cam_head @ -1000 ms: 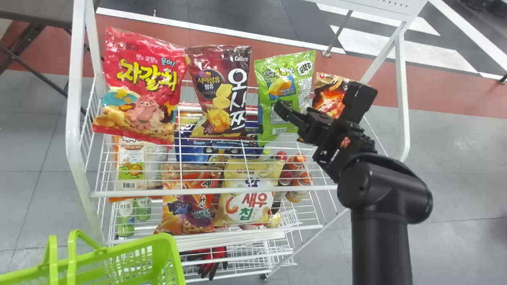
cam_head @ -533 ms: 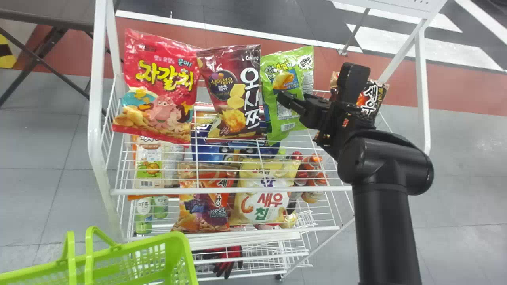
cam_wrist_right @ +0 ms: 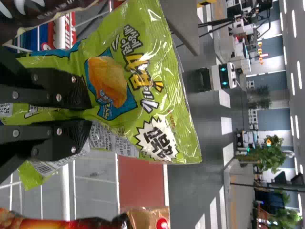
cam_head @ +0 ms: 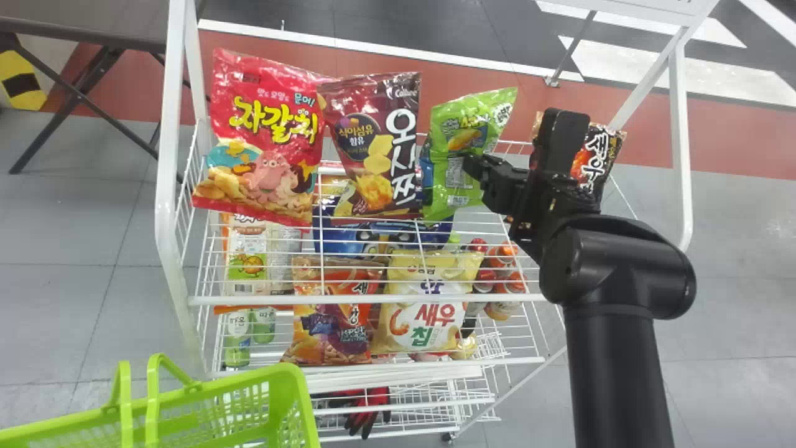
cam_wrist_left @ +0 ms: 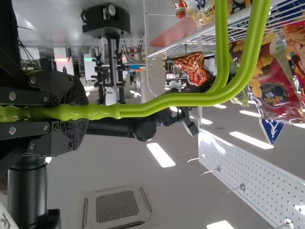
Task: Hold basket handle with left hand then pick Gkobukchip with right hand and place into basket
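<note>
1. one green basket is at the lower left of the head view; the left gripper pinches its handle.
2. one green gkobukchip is right of the upper middle, and the right gripper pinches it.
3. one white wire rack has three bags in it up high: red, dark red, black.
4. lower in the rack are one orange bag and one pale yellow bag.

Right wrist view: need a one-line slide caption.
Right gripper pinching the green Gkobukchip bag, its film creased at the grip, white wire rack beyond.
</note>
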Tool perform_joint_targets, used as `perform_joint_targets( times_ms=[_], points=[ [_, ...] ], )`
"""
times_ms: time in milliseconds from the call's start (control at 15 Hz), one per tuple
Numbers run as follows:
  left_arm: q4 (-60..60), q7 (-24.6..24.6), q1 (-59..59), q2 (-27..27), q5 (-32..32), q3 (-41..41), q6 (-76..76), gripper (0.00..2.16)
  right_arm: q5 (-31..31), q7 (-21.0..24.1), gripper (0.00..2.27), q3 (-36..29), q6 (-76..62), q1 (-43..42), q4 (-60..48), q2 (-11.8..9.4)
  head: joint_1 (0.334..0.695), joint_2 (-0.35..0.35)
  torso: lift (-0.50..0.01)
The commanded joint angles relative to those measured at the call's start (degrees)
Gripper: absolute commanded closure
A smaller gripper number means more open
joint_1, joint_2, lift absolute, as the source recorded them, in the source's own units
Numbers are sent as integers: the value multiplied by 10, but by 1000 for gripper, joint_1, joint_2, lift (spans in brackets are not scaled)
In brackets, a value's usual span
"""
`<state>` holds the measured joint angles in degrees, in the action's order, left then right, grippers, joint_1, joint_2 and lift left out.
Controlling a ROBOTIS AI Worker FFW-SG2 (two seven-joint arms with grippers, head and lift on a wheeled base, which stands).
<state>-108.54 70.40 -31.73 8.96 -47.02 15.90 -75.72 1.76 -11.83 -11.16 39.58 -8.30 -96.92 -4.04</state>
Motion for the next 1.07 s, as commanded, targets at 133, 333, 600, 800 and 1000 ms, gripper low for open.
perform_joint_targets(
  times_ms=[133,333,600,800,1000],
  points=[
    [0,3,0,0,-2,0,0,2155,-1,27,2246,-4,31,40,-101,1,695,-299,0],
    [0,4,0,0,-3,0,0,2155,21,30,2246,-9,112,73,-210,3,695,-313,0],
    [0,4,0,0,-3,-2,0,2155,78,29,2246,-24,291,102,-328,3,695,-303,0],
    [-1,4,0,0,-3,-2,0,2155,143,22,2246,-41,453,116,-396,2,695,-293,0],
    [-1,2,0,0,-3,-3,0,2155,223,15,2246,-48,505,130,-442,2,695,-269,0]
  ],
)
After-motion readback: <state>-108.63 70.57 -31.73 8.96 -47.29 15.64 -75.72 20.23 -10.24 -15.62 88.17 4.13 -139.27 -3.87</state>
